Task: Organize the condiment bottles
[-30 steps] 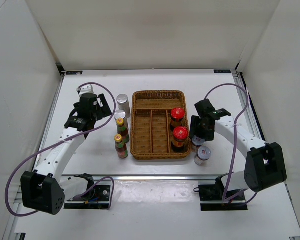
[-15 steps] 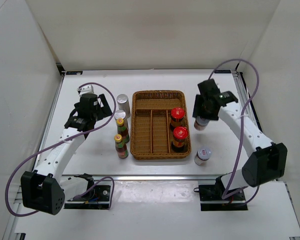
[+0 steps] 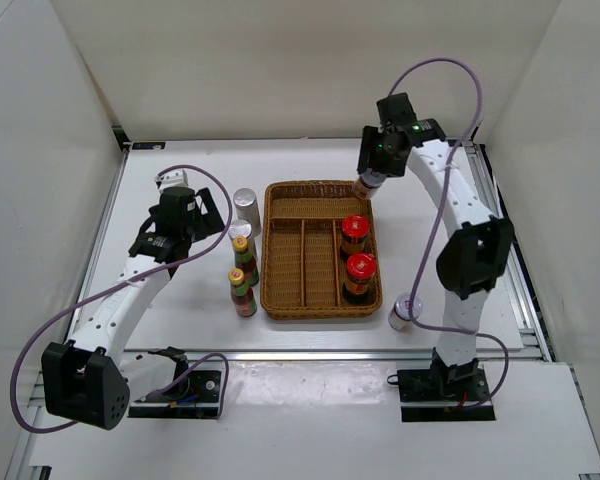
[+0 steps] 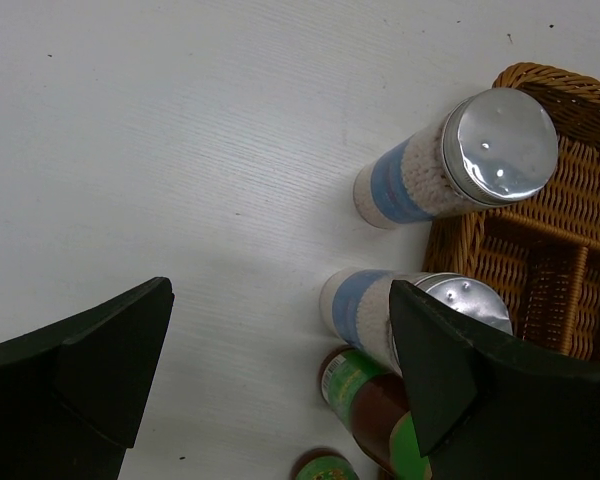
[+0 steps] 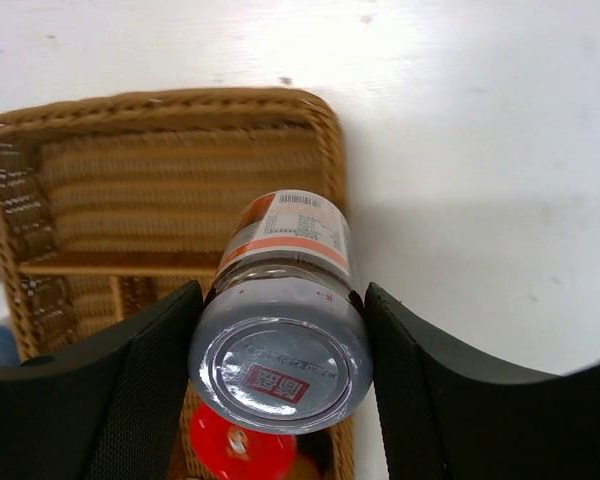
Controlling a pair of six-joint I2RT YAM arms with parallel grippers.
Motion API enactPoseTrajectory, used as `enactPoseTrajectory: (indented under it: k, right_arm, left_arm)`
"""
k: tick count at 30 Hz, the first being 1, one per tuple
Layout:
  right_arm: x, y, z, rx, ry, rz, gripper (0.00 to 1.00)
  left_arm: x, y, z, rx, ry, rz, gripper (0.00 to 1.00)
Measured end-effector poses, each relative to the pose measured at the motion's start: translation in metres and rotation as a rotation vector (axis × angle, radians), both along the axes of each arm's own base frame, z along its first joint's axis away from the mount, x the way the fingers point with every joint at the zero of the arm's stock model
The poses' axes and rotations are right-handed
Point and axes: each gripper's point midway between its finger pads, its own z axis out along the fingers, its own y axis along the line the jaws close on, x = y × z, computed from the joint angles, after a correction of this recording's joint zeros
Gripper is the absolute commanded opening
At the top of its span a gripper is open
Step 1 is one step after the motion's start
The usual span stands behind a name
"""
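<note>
1. Left fingers [image 4: 80, 370] stand wide apart, holding nothing, over bare table left of the two white shakers [image 4: 450, 165] just left of the wicker tray [image 3: 318, 250]; leave them parked.
2. Right fingers [image 5: 130, 400] are clamped on a grey-lidded jar [image 5: 280, 340] above the tray's far right corner.
3. Bring it inward past the rim, keep it upright, lower it clear of the red-lidded jars [image 3: 355, 228] in the tray's right compartment, and release only once seated.

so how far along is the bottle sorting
Done: two red-lidded jars stand in the tray, right compartment. In hand: the right gripper holds a grey-lidded jar above the tray's far right corner. Left: the other grey jar right of the tray, two shakers and two yellow-capped bottles left of it, by the open left gripper.
</note>
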Motion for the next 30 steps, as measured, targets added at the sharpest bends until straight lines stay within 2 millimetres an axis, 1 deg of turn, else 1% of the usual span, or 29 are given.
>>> enactPoseTrajectory:
  k: [2,4,7,11,13,14,15,16,17,18,20,21,23,25,27,28,29,30]
  right_arm:
    - [0.011,0.013,-0.009,0.022,0.014,0.032,0.01]
    - [0.018,0.025,-0.023,0.033,0.036,0.060,0.01]
    - [0.018,0.037,-0.054,0.022,0.098,0.092,0.01]
    - [0.016,0.048,-0.094,-0.011,0.173,0.126,0.02]
    - [0.014,0.052,-0.108,-0.023,0.198,0.141,0.12]
    - [0.013,0.053,-0.112,-0.030,0.203,0.146,0.22]
    - [0.014,0.054,-0.114,-0.036,0.204,0.150,0.39]
    - [0.014,0.055,-0.115,-0.040,0.203,0.155,0.49]
    - [0.014,0.054,-0.115,-0.043,0.200,0.158,0.68]
    - [0.015,0.054,-0.115,-0.044,0.196,0.160,0.77]
    - [0.018,0.054,-0.114,-0.050,0.186,0.158,0.89]
    - [0.018,0.053,-0.111,-0.052,0.179,0.156,1.00]
    - [0.020,0.050,-0.103,-0.063,0.158,0.145,1.00]
    - [0.020,0.047,-0.086,-0.061,0.124,0.138,1.00]
    - [0.013,0.037,-0.060,-0.060,0.081,0.120,1.00]
    - [0.008,0.028,-0.044,-0.059,0.051,0.103,1.00]
    - [0.000,0.018,-0.029,-0.059,0.023,0.084,1.00]
    - [-0.015,0.003,-0.012,-0.056,-0.010,0.056,1.00]
  left_arm:
    - [0.000,0.000,0.000,-0.001,0.000,-0.001,1.00]
    - [0.000,0.000,0.000,-0.001,0.000,-0.002,1.00]
    - [0.000,0.000,0.001,-0.002,-0.003,-0.002,1.00]
    - [0.000,0.000,0.002,-0.003,-0.005,-0.002,1.00]
    - [0.000,0.000,0.002,-0.003,-0.005,-0.002,1.00]
    - [0.000,0.000,0.002,-0.003,-0.005,-0.002,1.00]
    - [0.000,0.000,0.002,-0.003,-0.005,-0.002,1.00]
    - [0.000,0.000,0.002,-0.003,-0.005,-0.002,1.00]
    - [0.000,0.000,0.002,-0.003,-0.005,-0.002,1.00]
    - [0.000,0.000,0.002,-0.003,-0.005,-0.002,1.00]
    - [0.000,0.000,0.002,-0.003,-0.005,-0.002,1.00]
    - [0.000,0.000,0.002,-0.003,-0.005,-0.002,1.00]
    - [0.000,0.000,0.002,-0.003,-0.005,-0.002,1.00]
    - [0.000,0.000,0.002,-0.003,-0.006,-0.002,1.00]
    - [0.000,-0.001,0.002,-0.004,-0.005,-0.003,1.00]
    - [0.000,-0.001,0.002,-0.004,-0.005,-0.004,1.00]
    - [0.000,-0.001,0.002,-0.004,-0.004,-0.004,1.00]
    - [0.000,-0.001,0.002,-0.005,-0.004,-0.005,1.00]
